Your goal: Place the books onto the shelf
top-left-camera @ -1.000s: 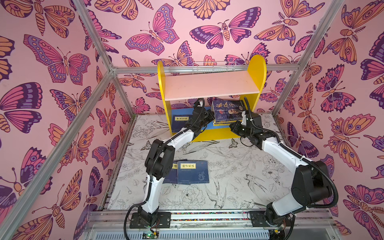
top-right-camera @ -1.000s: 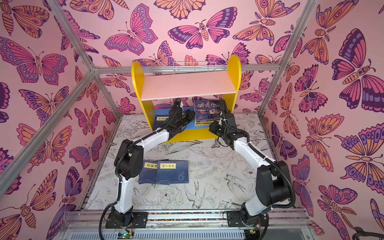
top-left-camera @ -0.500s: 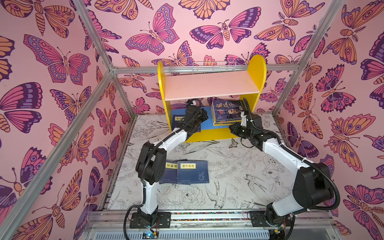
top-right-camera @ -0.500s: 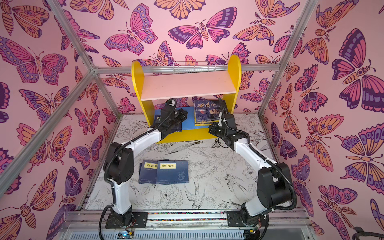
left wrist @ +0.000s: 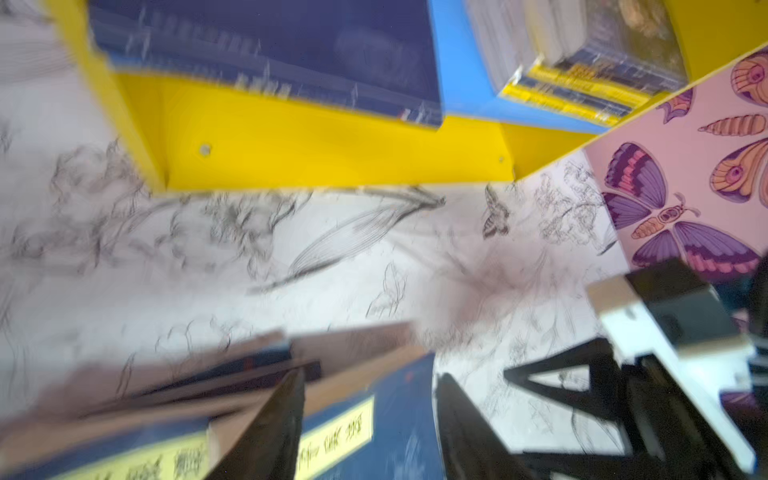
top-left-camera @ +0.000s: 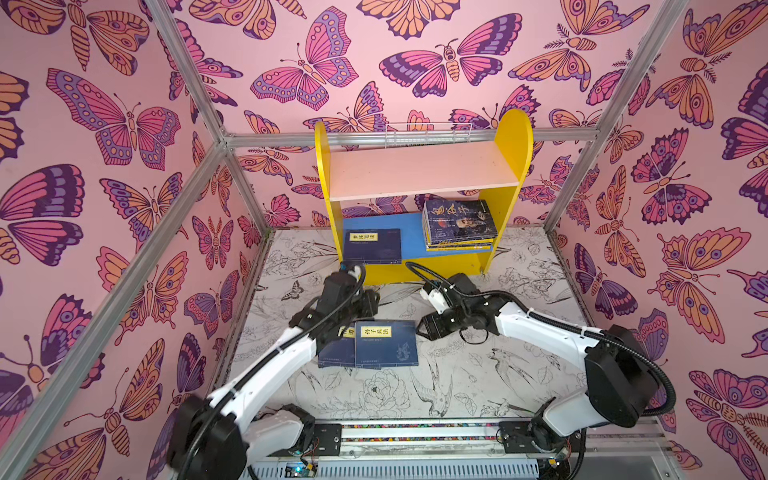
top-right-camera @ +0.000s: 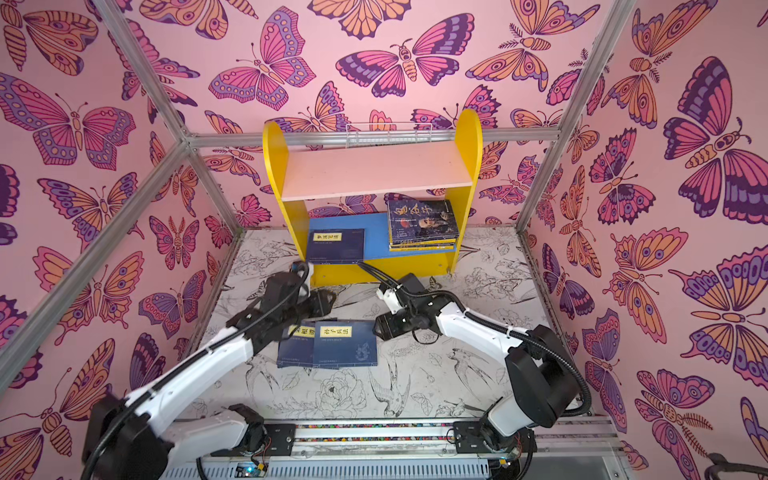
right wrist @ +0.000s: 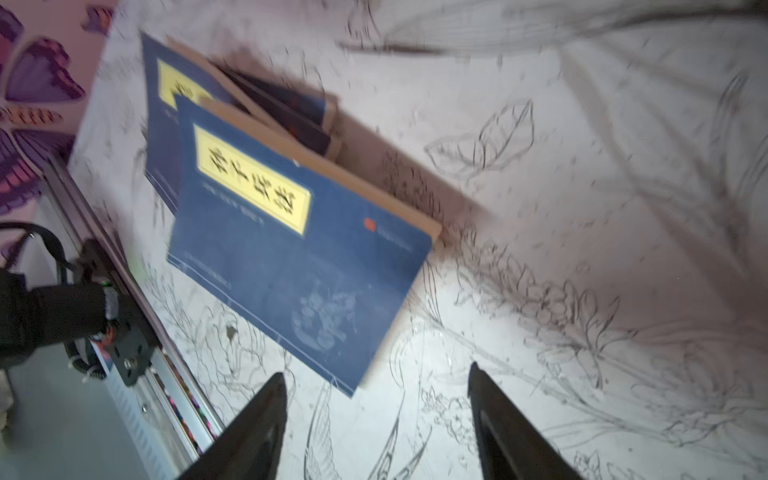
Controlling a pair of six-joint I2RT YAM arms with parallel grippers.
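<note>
The shelf [top-left-camera: 422,183] [top-right-camera: 374,170] stands at the back in both top views. On its blue lower board lie one navy book [top-left-camera: 372,246] [top-right-camera: 335,245] [left wrist: 266,50] and a stack of books [top-left-camera: 459,224] [top-right-camera: 422,224] [left wrist: 582,62]. Two more navy books with yellow labels lie overlapped on the table [top-left-camera: 386,343] [top-right-camera: 345,345] [right wrist: 291,249]. My left gripper [top-left-camera: 368,309] [top-right-camera: 323,303] [left wrist: 370,376] is open, its fingers straddling the far edge of the upper table book [left wrist: 390,415]. My right gripper [top-left-camera: 424,328] [top-right-camera: 380,326] [right wrist: 376,370] is open and empty, just right of that book's corner.
A white wire rack [top-left-camera: 428,133] sits behind the shelf's top board. Butterfly-papered walls and aluminium posts [top-left-camera: 573,166] close in the table on three sides. The arm bases stand on a rail [top-left-camera: 415,432] at the front edge.
Both arms have pulled back from the shelf's lower board to the books on the table. Both grippers have opened. The navy book and the stack stay on the board.
</note>
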